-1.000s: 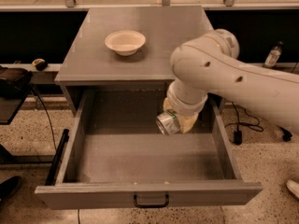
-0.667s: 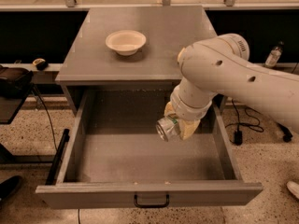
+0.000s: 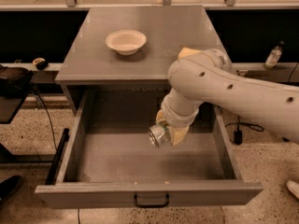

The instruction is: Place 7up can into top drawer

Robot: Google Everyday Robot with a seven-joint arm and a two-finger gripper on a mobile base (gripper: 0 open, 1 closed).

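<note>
7up can (image 3: 159, 135) lying sideways, squeezed tight between the fingers of the gripper (image 3: 169, 131), low inside the pulled-out top drawer (image 3: 149, 193), right of its middle.

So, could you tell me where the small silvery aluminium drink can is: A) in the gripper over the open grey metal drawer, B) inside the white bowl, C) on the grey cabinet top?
A: the gripper is shut on the silvery can, over the floor of the open top drawer.
</note>
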